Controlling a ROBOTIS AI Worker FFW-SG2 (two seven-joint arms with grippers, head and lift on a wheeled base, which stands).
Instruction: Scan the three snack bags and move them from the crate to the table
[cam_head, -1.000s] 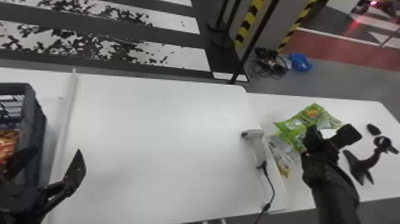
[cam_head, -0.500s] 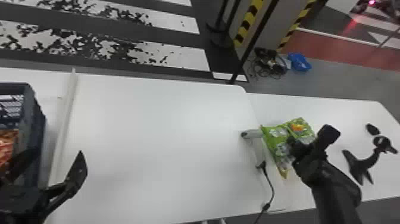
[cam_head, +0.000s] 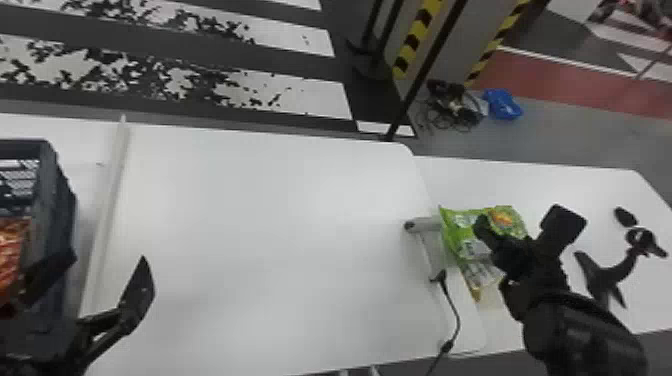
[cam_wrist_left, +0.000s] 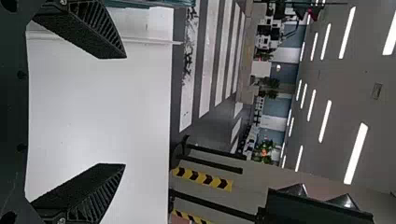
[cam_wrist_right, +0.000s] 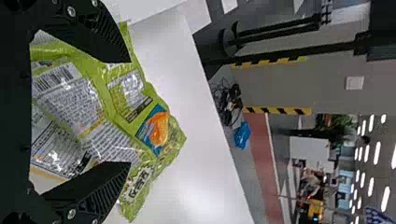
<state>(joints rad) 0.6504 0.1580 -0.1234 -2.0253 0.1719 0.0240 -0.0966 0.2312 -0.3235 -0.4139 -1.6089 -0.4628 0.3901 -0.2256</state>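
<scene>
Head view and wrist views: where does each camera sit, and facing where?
Head view: on the head, facing forward and down over the white table; left gripper and right gripper show.
Left wrist view: on that wrist, past its fingers, across the table.
Right wrist view: likewise, past its fingers, onto green snack bags.
All three share yellow-and-black stripes.

snack bags: green, crinkled (1 barcode showing) | overlapping on right-hand table | crate: dark, holds orange-red packaging
</scene>
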